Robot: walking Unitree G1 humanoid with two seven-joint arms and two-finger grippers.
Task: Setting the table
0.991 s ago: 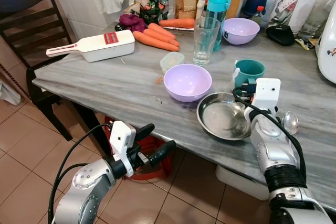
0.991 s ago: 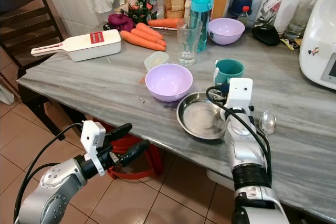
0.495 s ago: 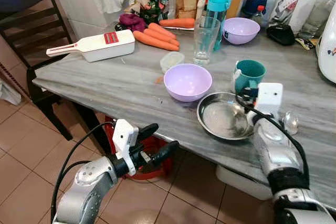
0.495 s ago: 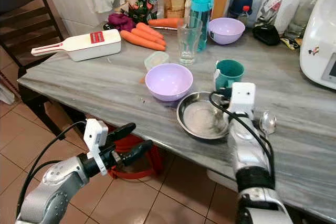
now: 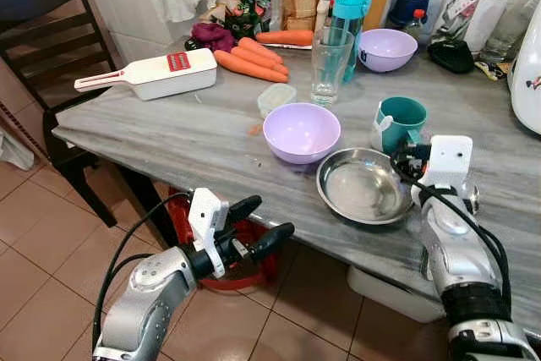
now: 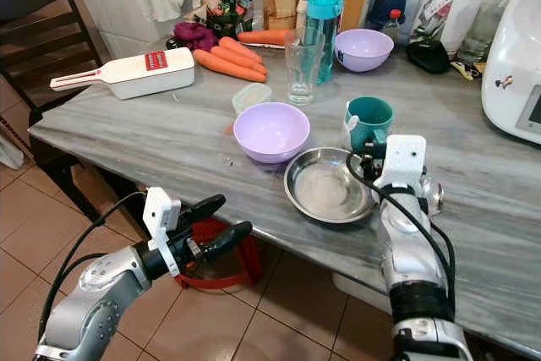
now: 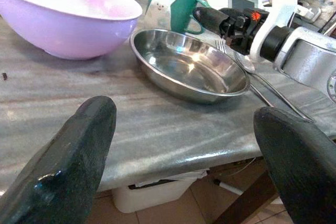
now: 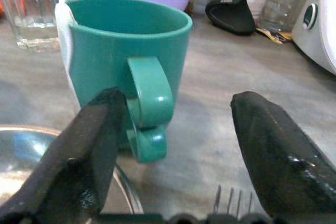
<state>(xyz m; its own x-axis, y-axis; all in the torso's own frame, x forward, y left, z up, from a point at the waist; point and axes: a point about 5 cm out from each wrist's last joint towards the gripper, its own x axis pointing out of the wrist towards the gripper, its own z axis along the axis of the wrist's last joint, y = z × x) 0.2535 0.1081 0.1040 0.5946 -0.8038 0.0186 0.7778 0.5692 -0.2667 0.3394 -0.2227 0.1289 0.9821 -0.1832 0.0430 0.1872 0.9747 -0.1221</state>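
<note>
A steel plate lies near the front edge of the grey table. A lilac bowl sits to its left, and a teal mug stands behind it. A fork and a spoon lie right of the plate. My right gripper is open and low over the table beside the plate's right rim. The mug's handle sits just ahead of its fingers. My left gripper is open with nothing in it, just in front of the table's front edge and pointing at the plate.
Further back stand a glass, a teal bottle, a second lilac bowl, carrots, a white grater and a small lidded tub. A white appliance is at right. A dark chair stands at left.
My right gripper has moved from over the plate's right side to the right and slightly to the front, beside the mug's handle. The left gripper has crept a little forward and right.
</note>
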